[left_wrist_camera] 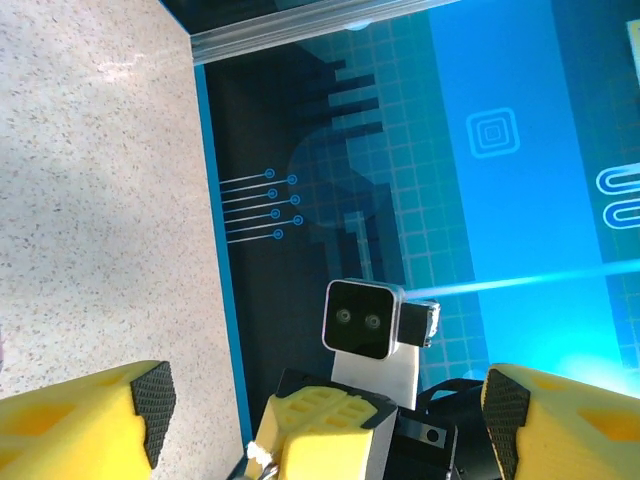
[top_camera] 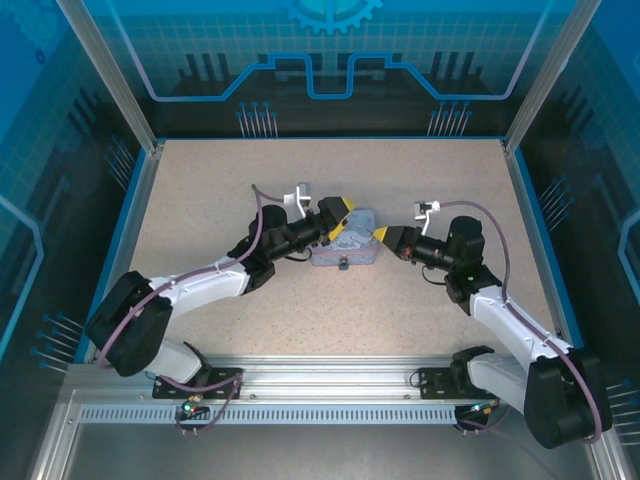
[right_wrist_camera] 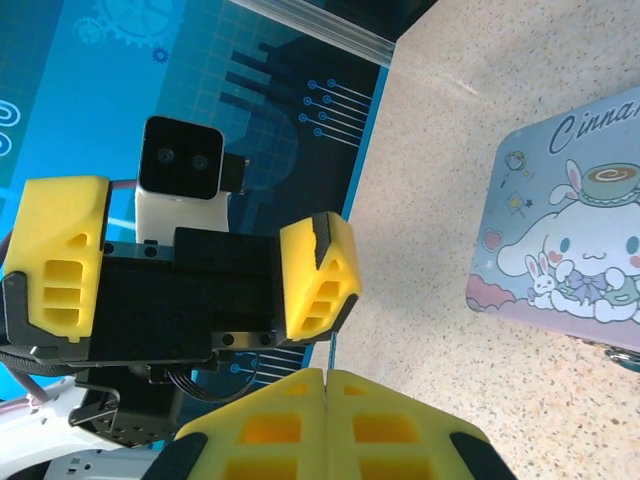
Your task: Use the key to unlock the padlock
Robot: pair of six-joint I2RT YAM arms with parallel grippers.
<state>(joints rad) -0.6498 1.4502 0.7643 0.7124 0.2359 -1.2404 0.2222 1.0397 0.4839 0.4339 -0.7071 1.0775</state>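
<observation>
Presently: padlock on the tin's near side, left jaws empty, key in the right jaws

Table point(top_camera: 200, 200): speckled and flat.

Tin point(top_camera: 352, 240): pale blue with a cartoon lid, mid-table between the two arms, long side running left to right. The left jaws sit at its far left corner, spread wide with nothing between them. The right jaws sit at its right end, pressed fully together, a thin key sticking out from their tips.

Padlock point(top_camera: 343, 264): a small dark lump touching the middle of the tin's near long side, apparently fastened there.
- Handling, by judgement: hard metal, dense for its size and smooth, so it is likely to slip or swing on its loop if nudged.
- Best hold, by judgement: pinch the body across its flat faces while the tin is steadied.
- Direction: it juts from the tin toward the arm bases, so its long axis probably runs far to near, keyhole end nearest. It is too small to confirm this.

Key: held in the tips of the right jaws. I expect a thin, stiff sliver that is easily dropped, best taken by the head with the blade lined up along the padlock's axis.
</observation>
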